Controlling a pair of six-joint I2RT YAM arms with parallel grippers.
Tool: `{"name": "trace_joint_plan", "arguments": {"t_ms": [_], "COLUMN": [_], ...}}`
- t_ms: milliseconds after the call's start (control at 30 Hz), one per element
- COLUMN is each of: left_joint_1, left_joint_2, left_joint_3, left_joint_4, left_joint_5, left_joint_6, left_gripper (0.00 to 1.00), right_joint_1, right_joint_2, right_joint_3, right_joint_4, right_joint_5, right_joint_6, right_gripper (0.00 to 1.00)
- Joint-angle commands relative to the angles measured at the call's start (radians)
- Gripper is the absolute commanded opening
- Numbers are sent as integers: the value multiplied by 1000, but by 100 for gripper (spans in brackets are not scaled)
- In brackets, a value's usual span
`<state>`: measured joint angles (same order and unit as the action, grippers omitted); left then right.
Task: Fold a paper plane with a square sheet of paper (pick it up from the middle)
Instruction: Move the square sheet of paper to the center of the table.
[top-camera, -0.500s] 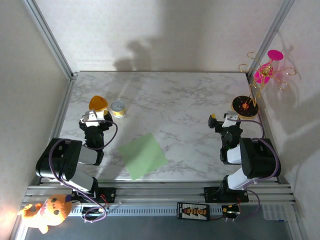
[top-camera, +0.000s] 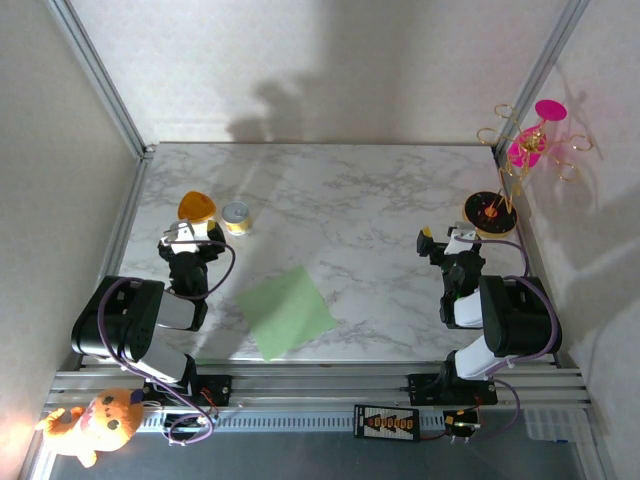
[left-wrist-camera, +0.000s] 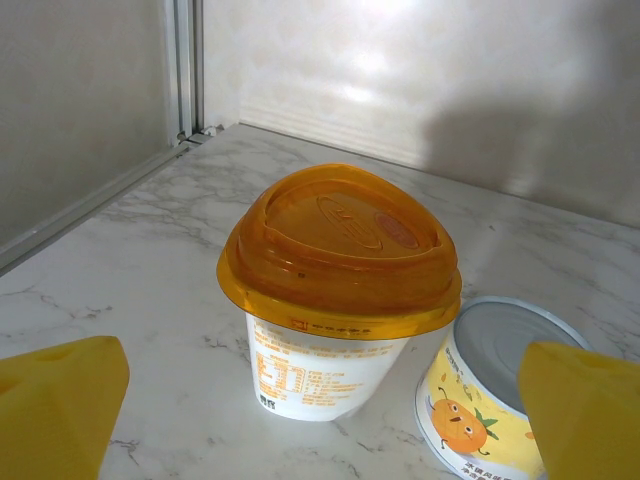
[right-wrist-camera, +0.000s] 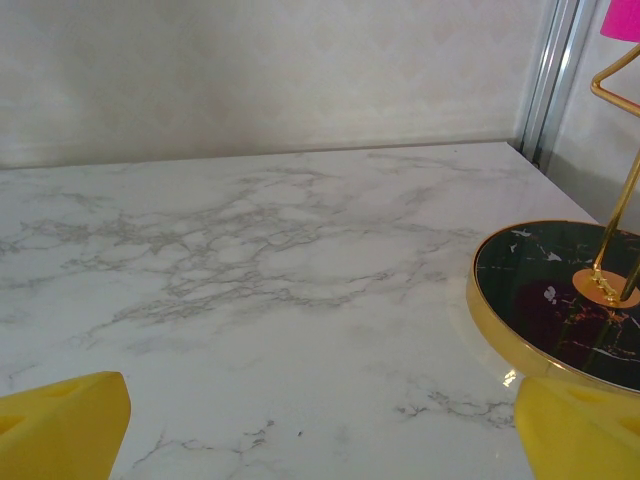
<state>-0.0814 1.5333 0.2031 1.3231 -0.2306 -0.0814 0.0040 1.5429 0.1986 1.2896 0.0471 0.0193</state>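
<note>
The square sheet of paper, pale green and flat, lies turned like a diamond near the front edge of the marble table, between the two arms. My left gripper rests at the left, open, its yellow fingertips wide apart with nothing between them. It points at the orange-lidded cup. My right gripper sits at the right, open as well, yellow fingertips spread over bare marble. Neither gripper touches the paper.
An orange-lidded cup and a small yellow tin stand just ahead of the left gripper. The pink-and-gold ornament stand, with a black round base, is at the far right. Metal frame rails border the table.
</note>
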Motion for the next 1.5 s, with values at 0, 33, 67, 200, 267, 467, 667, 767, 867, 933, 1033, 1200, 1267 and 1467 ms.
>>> {"name": "trace_joint_plan", "arguments": {"t_ms": [0,33,67,200,267,467,667,767,867,933,1033,1200,1267,1467], "left_joint_1": [3,3,3,5,5,5,5,3,3,2,0,0,0,0], "left_joint_2": [10,10,10,9,10,9,-14,-95,-204,-285,-387,-472,-467,-457], "left_joint_3": [13,13,14,14,13,13,-6,-15,1,24,76,223,277,298], "left_joint_4": [-7,-7,-8,-7,-7,-7,16,-34,-151,-247,-416,-791,-890,-962], "left_joint_5": [17,17,17,20,20,20,7,-22,-50,-62,-54,-19,40,93], "left_joint_6": [6,6,6,4,5,5,-1,-8,-13,-33,-108,-351,-376,-449], "left_gripper": [99,99,99,99,99,99,99,99,99,99,99,99,99,99], "right_joint_1": [-4,-4,-4,-4,-4,-4,-1,1,26,43,87,209,287,559], "right_joint_2": [3,3,3,3,3,3,-21,-106,-191,-250,-295,-286,-275,-159], "right_joint_3": [16,16,16,16,16,16,30,87,150,202,314,459,497,612], "right_joint_4": [10,10,10,10,8,8,-32,-179,-341,-475,-724,-1051,-1135,-1270], "right_joint_5": [-18,-18,-18,-18,-18,-18,20,14,64,72,65,0,-7,-70], "right_joint_6": [10,10,10,10,10,10,20,10,16,79,178,321,366,475], "right_gripper": [99,99,99,99,99,99,99,99,99,99,99,99,99,99]}}
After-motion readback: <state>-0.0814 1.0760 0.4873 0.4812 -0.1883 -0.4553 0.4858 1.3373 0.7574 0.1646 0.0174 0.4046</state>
